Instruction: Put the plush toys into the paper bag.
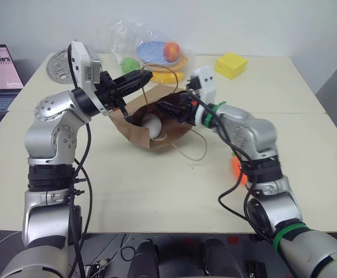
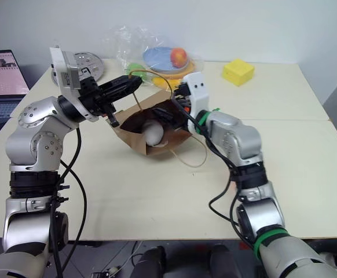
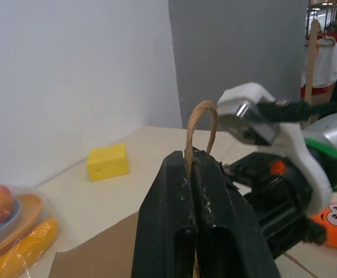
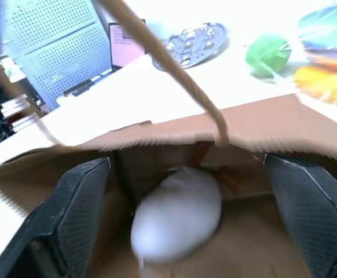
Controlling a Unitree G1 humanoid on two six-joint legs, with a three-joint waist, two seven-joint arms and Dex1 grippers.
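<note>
While the left pincer point(image 1: 147, 74) clamped a handle of the paper bag point(image 1: 135, 128), the right pincer point(image 4: 180, 202) gaped wide at the bag's mouth, the white plush toy point(image 1: 152, 125) lying inside.

1. The left hand point(image 1: 140, 76) is held raised, its fingers pressed together on a handle loop point(image 3: 200, 124).
2. The right hand point(image 4: 183, 214) is held level, fingers point(image 4: 70, 208) spread wide.
</note>
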